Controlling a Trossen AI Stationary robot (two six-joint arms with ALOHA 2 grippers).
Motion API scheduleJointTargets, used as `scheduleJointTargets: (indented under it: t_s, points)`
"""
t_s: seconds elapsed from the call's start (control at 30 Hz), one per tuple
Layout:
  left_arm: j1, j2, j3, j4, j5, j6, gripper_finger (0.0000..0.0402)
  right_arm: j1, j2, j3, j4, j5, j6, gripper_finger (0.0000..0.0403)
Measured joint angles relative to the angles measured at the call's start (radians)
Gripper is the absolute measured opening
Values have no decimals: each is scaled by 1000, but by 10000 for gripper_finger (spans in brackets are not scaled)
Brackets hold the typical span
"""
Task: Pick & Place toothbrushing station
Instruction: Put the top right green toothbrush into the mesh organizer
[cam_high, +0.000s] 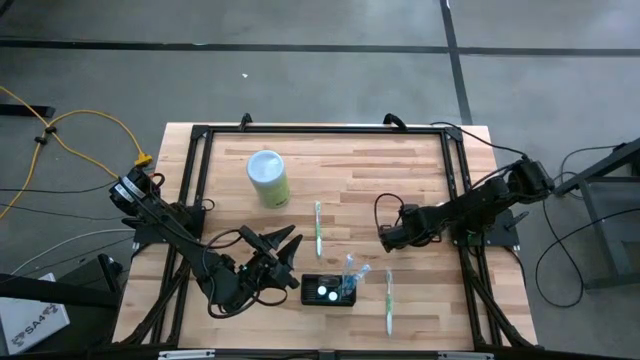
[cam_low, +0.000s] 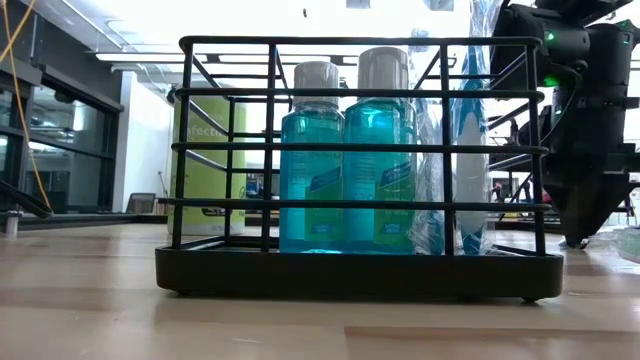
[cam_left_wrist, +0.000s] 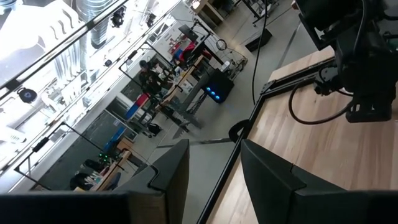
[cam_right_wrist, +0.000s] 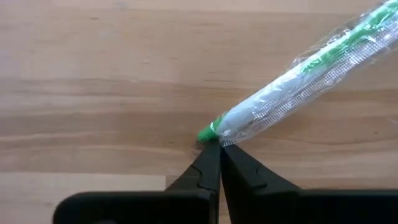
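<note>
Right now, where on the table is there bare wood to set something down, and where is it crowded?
Bare wood lies between the green cylinder and the right gripper, along the far frame bar. Crowded: the near middle, where the black holder, two wrapped toothbrushes and the left gripper cluster.

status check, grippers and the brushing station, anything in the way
Right gripper shut at the tip of a wrapped toothbrush, grip unclear. Left gripper open, empty, beside the toothbrushing station. Station on the table, two bottles inside. Nothing blocking.
</note>
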Motion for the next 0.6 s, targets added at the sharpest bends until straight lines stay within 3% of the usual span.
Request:
scheduleJointTargets:
  t_s: [0.27,0.6]
  points:
    - [0,0,0,0,0,0,138,25,0,0,38,99,-86,2]
    - [0,0,0,0,0,0,138,27,-19,88,-58,193,-225,2]
